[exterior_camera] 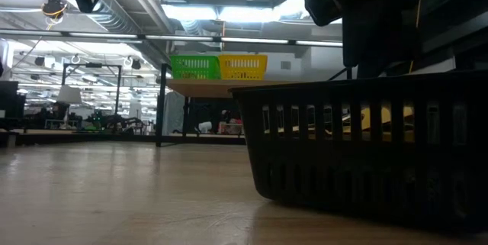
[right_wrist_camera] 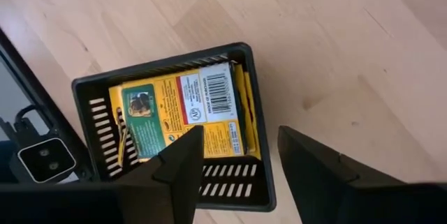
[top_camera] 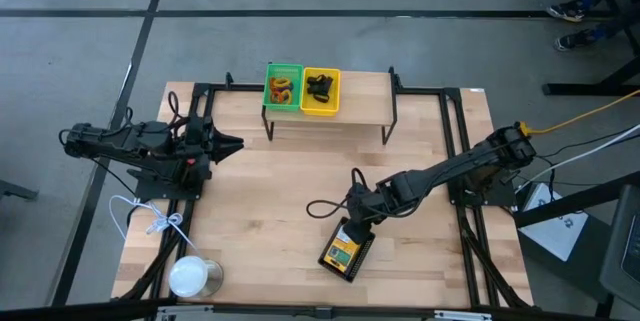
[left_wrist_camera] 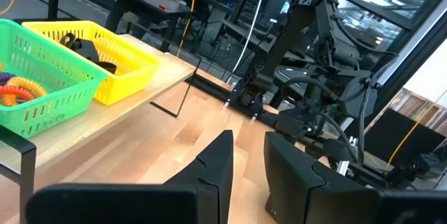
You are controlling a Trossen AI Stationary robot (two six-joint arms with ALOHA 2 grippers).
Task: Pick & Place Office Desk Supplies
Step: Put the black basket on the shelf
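A black mesh tray (right_wrist_camera: 255, 112) lies on the table near its front edge, with yellow printed boxes (right_wrist_camera: 183, 112) inside. My right gripper (right_wrist_camera: 237, 155) hangs open just above it, pointing steeply down. One finger is over the tray's inside and the other outside its wall, and neither touches it. On a raised shelf (top_camera: 355, 109) at the back stand a green tray (top_camera: 268, 101) with orange and purple loops (left_wrist_camera: 15, 88) and a yellow tray (top_camera: 334, 101) with black clips (top_camera: 319, 86). My left gripper (top_camera: 236, 144) waits at the table's left, level, open by a narrow gap.
A white round can (top_camera: 194, 277) stands at the front left corner, with a white cord (top_camera: 150, 219) looped beside it. The shelf stands on thin black legs (top_camera: 268, 126). Black frame rails (top_camera: 452, 141) run along the table's sides. Bare wood lies in the middle.
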